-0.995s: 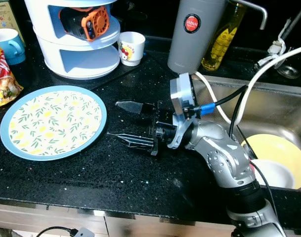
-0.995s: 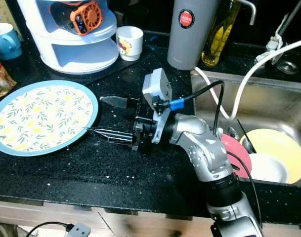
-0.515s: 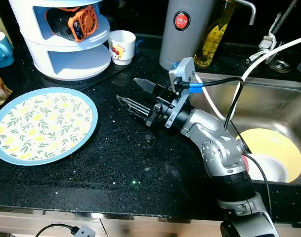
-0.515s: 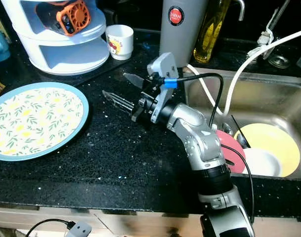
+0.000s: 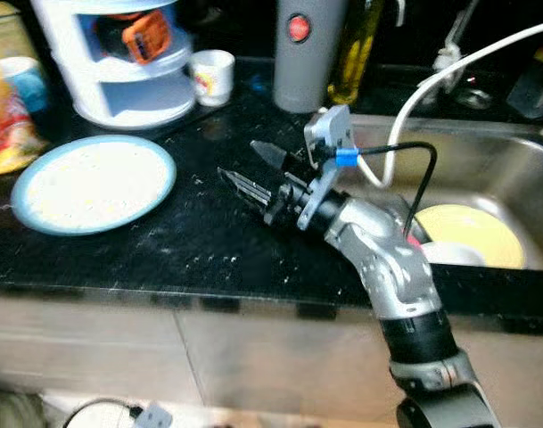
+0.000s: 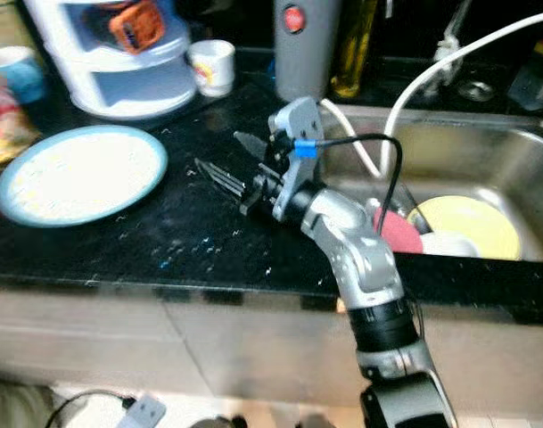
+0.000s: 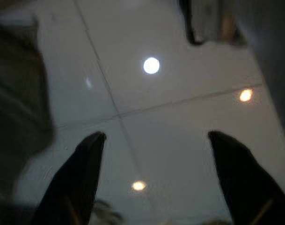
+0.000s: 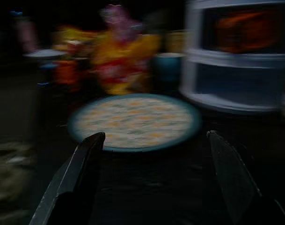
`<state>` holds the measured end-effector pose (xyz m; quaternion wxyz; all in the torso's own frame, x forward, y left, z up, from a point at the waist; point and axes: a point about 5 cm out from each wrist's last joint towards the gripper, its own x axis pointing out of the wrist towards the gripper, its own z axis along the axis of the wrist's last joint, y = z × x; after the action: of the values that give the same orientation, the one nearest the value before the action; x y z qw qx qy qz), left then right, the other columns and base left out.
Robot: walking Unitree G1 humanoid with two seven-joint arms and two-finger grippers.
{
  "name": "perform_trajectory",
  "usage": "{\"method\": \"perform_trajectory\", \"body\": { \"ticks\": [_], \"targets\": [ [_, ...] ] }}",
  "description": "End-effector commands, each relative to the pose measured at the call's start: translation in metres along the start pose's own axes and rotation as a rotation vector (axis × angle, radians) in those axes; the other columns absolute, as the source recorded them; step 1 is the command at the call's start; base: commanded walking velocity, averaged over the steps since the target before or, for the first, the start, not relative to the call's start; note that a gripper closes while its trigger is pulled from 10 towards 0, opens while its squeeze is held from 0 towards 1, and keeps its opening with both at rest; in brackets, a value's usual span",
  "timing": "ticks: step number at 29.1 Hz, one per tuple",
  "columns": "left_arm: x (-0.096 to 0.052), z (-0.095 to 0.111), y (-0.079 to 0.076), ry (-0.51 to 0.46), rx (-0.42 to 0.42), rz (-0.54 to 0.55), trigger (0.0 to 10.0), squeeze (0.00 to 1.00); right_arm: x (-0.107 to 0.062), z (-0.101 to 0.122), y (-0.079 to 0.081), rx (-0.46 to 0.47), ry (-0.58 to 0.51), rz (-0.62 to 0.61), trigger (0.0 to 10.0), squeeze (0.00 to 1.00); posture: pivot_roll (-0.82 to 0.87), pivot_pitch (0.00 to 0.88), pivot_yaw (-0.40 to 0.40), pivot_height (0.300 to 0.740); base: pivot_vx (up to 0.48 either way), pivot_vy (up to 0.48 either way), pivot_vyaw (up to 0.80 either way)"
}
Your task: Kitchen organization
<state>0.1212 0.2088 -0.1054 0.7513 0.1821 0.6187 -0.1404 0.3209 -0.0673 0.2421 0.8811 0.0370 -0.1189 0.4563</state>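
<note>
A blue-rimmed plate (image 5: 93,183) with a leaf pattern lies flat on the black counter (image 5: 191,241), blurred in the eye views. My right gripper (image 5: 240,162) hovers open over the counter to the plate's right, its fingers pointing toward the plate and a gap away from the rim. Nothing is between the fingers. In the right wrist view the plate (image 8: 135,119) lies ahead of the open right gripper (image 8: 155,136). My left gripper (image 7: 157,136) hangs open over a pale tiled floor (image 7: 133,93) with light spots on it.
Behind the plate stand a white tiered rack (image 5: 119,80), a white cup (image 5: 210,73), a blue mug (image 5: 26,80) and a snack bag (image 5: 8,125). A grey flask (image 5: 298,53) and oil bottle (image 5: 347,53) stand by the sink (image 5: 485,169), which holds a yellow plate (image 5: 472,234) and red plate (image 6: 396,234).
The camera has pulled back, so the counter's front edge and the cabinet below now show. The right gripper has drawn away from the plate's rim and stays open.
</note>
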Motion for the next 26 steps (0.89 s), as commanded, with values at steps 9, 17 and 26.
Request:
{"method": "perform_trajectory", "body": {
  "ticks": [9,17,26],
  "targets": [
    [0.002,-0.012,-0.011,0.02,-0.014,-0.019,10.0,0.0,0.005,-0.004,0.003,0.0,0.017,0.0,10.0,0.0,0.07,0.081,-0.057,0.74,0.0,0.0,0.0],
    [0.002,-0.016,-0.012,0.013,-0.028,-0.009,10.0,0.0,0.004,-0.007,0.002,-0.015,0.047,-0.018,10.0,0.0,0.07,0.086,-0.055,0.74,0.0,0.0,0.78],
    [0.002,-0.018,-0.011,0.009,-0.034,0.003,10.0,0.0,0.006,-0.009,-0.016,-0.066,0.058,-0.196,10.0,0.0,0.07,0.089,-0.054,0.74,0.0,0.0,0.35]
  ]
}}
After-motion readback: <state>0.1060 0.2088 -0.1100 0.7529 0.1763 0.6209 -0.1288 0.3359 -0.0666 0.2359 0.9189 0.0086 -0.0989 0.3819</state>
